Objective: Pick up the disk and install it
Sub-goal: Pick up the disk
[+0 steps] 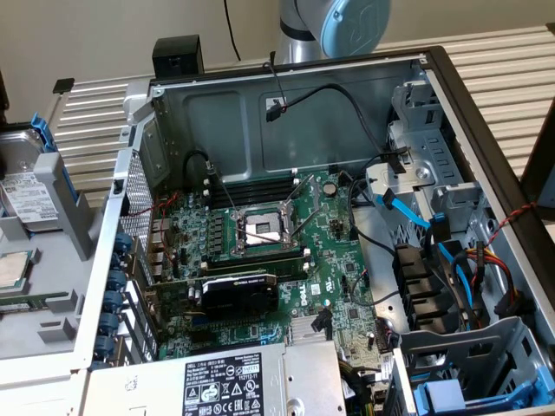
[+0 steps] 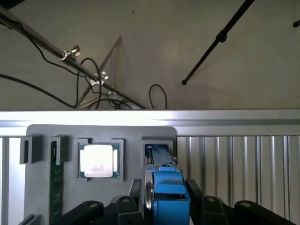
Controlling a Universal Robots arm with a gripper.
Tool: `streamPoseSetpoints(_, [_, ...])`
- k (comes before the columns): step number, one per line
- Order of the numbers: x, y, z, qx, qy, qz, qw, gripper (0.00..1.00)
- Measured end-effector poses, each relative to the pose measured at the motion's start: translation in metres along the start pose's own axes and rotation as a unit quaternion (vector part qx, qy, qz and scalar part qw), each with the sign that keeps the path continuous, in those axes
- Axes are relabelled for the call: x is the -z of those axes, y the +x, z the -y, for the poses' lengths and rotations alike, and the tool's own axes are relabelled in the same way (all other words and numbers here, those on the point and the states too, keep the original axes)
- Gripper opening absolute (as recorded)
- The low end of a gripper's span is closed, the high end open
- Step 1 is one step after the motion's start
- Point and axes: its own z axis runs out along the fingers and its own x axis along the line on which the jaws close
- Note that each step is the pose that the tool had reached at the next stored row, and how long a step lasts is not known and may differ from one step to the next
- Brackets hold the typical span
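Note:
The disk [image 2: 166, 190] stands on edge in a slot of the grey holder tray [image 2: 47, 136], its silver body framed by the blue carrier. My gripper [image 2: 164, 199] straddles it from above, one black finger [image 2: 194, 192] to each flat side, open above the disk, which still sits in its slot. In the exterior view the disk [image 1: 24, 195] with its white label leans in the same tray [image 1: 52, 299] at the exterior view's far left, outside the computer case.
A square silver processor chip [image 2: 98, 161] and a green memory stick [image 2: 55, 185] sit in neighbouring tray pockets. The open computer case [image 1: 286, 130] holds the motherboard [image 1: 260, 234], cables and drive bays [image 1: 468, 390] at the exterior view's right. The arm's joint [image 1: 347, 22] is behind the case.

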Motion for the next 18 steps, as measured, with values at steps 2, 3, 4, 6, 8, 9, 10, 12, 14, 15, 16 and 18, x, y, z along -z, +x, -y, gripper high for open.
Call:
streamPoseSetpoints(2, [-0.0003,0.0,0.0001,0.0,0.0005,-0.0022,1.0,0.5])
streamPoseSetpoints(3, [-0.0003,0.0001,0.0,0.0,0.0007,-0.0033,1.0,0.5])
streamPoseSetpoints(4, [-0.0004,0.0001,0.0001,0.0,0.0009,-0.0044,1.0,0.5])
streamPoseSetpoints(6, [-0.0007,0.0,0.0001,0.0,0.0011,-0.0065,1.0,0.5])
streamPoseSetpoints(8, [-0.0008,-0.0001,0.0001,0.0,0.0012,-0.0084,1.0,0.5])
streamPoseSetpoints(9, [-0.0008,0.0,0.0001,0.0,0.0011,-0.0087,1.0,0.5])
streamPoseSetpoints(10, [-0.0008,0.0,0.0001,0.0,0.0011,-0.0088,1.0,0.5])
streamPoseSetpoints(12, [-0.0008,-0.0001,0.0001,0.0,0.0014,-0.0088,1.0,0.5])
streamPoseSetpoints(14, [-0.0009,-0.0002,0.0002,0.0,0.0028,-0.0088,1.0,0.5])
streamPoseSetpoints(15, [-0.0009,-0.0002,0.0002,0.0,0.0033,-0.009,1.0,0.47])
streamPoseSetpoints(16, [-0.0009,-0.0001,0.0001,0.0,0.0037,-0.0092,1.0,0.47])
streamPoseSetpoints(18, [-0.001,-0.0001,0.0001,0.0,0.004,-0.0093,0.9999,0.37])
